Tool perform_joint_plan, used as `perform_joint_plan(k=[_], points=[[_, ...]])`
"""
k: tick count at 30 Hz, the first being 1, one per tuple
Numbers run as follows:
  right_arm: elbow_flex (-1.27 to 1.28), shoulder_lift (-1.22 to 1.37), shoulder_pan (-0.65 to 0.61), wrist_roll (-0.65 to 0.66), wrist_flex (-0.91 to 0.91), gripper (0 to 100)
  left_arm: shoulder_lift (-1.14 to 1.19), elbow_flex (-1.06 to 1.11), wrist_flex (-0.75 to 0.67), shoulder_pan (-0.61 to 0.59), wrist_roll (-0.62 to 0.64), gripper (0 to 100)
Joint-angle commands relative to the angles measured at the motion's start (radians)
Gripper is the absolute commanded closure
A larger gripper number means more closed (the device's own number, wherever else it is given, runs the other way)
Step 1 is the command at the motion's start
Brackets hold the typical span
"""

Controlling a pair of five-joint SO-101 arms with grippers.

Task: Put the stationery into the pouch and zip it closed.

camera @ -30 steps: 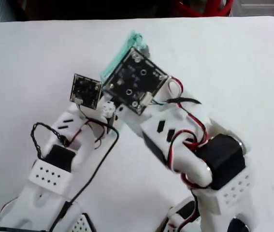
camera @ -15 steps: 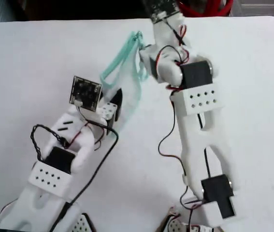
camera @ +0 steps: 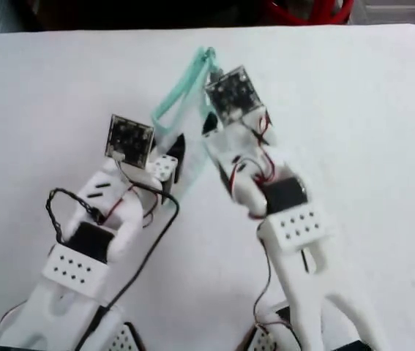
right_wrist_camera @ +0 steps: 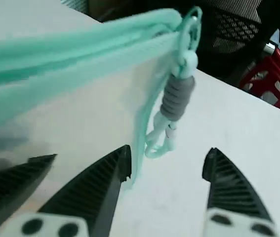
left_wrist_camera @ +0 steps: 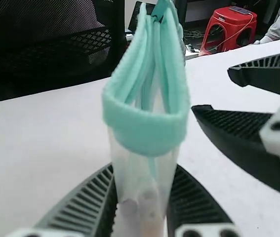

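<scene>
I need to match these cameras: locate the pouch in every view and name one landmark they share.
High view: the pouch sits upper centre, between the two arms.
Left wrist view: the pouch is in the middle, upright, clamped in the left end effector.
Right wrist view: the pouch lies just ahead of the open right end effector, zip pull dangling.
Shared landmark: the red stool beyond the table's far edge.

The table [camera: 39, 88] is found brightly and evenly lit from overhead, washed near white, without hard glare. Only faint, soft shadows are recorded beneath both arms. Ahead of the left gripper [left_wrist_camera: 142, 197], the room is left dark. The pouch [right_wrist_camera: 70, 84] is lit through.
</scene>
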Motion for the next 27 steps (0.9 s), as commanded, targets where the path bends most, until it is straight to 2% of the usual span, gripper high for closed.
perform_joint_plan(k=[1, 9, 13, 17, 21, 27], points=[[0.017, -0.048, -0.019, -0.008, -0.105, 75.8, 0.012, 0.000, -0.006, 0.005, 0.005, 89], [0.011, 0.209, 0.008, -0.009, -0.407, 75.5, 0.010, 0.017, -0.005, 0.025, 0.005, 89], [0.011, 0.231, 0.002, -0.018, -0.453, 75.5, 0.012, 0.017, -0.006, 0.025, 0.005, 89], [0.011, 0.240, 0.042, -0.097, -0.538, 75.5, 0.012, 0.017, -0.006, 0.025, 0.005, 89], [0.011, 0.242, 0.044, -0.098, -0.552, 75.3, 0.012, 0.017, -0.006, 0.025, 0.005, 89], [0.009, 0.283, 0.005, -0.100, -0.591, 68.0, 0.012, 0.017, -0.006, 0.027, 0.005, 89]])
